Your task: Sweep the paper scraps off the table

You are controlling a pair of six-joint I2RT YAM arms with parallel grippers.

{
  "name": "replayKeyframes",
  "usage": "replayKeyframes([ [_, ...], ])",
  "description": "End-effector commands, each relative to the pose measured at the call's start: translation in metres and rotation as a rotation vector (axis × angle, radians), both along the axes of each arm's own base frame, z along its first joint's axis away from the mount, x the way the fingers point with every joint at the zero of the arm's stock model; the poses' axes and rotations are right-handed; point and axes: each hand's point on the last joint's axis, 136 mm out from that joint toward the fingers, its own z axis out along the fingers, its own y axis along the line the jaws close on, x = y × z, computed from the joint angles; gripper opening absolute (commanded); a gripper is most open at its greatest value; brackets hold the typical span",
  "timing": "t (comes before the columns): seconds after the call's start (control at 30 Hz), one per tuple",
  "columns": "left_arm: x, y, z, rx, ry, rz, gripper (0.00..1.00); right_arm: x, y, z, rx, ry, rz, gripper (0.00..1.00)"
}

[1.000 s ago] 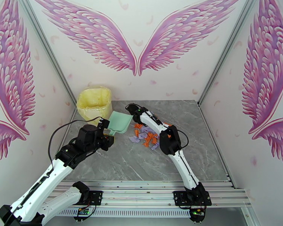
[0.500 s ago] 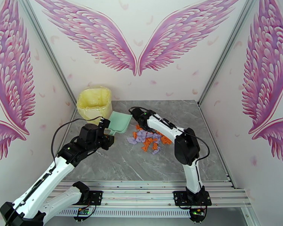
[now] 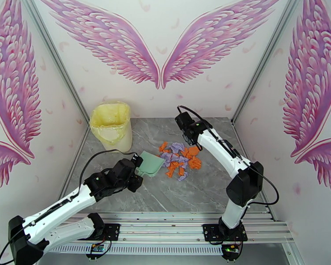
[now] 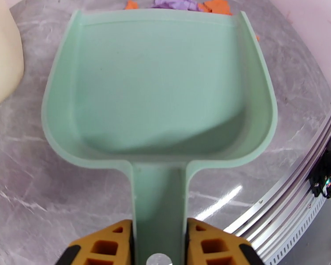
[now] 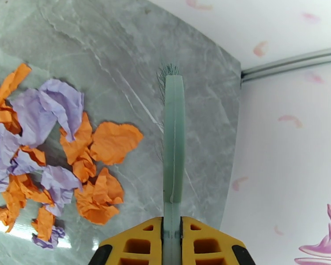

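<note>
Orange and lavender paper scraps [image 3: 178, 159] lie in a loose pile on the grey marble table [image 3: 209, 186]. My left gripper [image 3: 137, 168] is shut on the handle of a mint-green dustpan [image 3: 151, 163], which rests low with its mouth facing the pile's left edge. In the left wrist view the dustpan [image 4: 161, 85] is empty and scraps [image 4: 178, 1] lie just past its lip. My right gripper [image 3: 188, 131] is shut on a green brush behind and right of the pile. The right wrist view has the brush [image 5: 173, 138] edge-on to the right of the scraps [image 5: 55, 142].
A yellow bag-lined bin [image 3: 111, 124] stands at the table's back left corner, also at the left edge of the left wrist view as the bin [image 4: 2, 54]. White winged walls close the sides and back. A metal rail [image 3: 174, 226] runs along the near edge.
The left arm brought the dustpan down and nearer, setting it at the pile's left edge. The right arm swung the brush from the pile's left to its far right side.
</note>
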Motion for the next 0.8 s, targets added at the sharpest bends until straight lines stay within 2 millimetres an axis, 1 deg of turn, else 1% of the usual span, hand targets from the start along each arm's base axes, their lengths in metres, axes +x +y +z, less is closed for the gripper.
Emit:
replayKeyframes([
  [0.0,-0.015,-0.003,-0.017,-0.020,0.064,0.056,0.00,-0.010,-0.008,-0.008,0.048,0.036,-0.036,0.02],
  [0.07,-0.024,-0.003,-0.037,0.030,0.099,0.060,0.00,-0.011,-0.012,-0.014,0.062,0.058,-0.046,0.00],
  [0.17,-0.036,-0.001,-0.061,0.099,0.126,0.061,0.00,-0.010,-0.014,-0.021,0.093,0.077,-0.056,0.00],
  [0.27,-0.044,-0.001,-0.075,0.148,0.134,0.048,0.00,-0.007,-0.017,-0.026,0.118,0.096,-0.072,0.00],
  [0.37,-0.045,-0.004,-0.083,0.204,0.131,0.028,0.00,0.000,-0.022,-0.029,0.132,0.118,-0.090,0.00],
  [0.43,-0.044,-0.006,-0.088,0.250,0.124,0.012,0.00,0.007,-0.030,-0.030,0.109,0.134,-0.111,0.00],
  [0.53,-0.040,-0.016,-0.091,0.295,0.113,-0.025,0.00,0.019,-0.039,-0.032,0.071,0.156,-0.131,0.00],
  [0.67,-0.036,-0.034,-0.092,0.311,0.103,-0.075,0.00,0.032,-0.042,-0.044,0.022,0.215,-0.120,0.00],
  [0.77,-0.038,-0.044,-0.092,0.303,0.111,-0.116,0.00,0.041,-0.040,-0.056,0.018,0.255,-0.116,0.00],
])
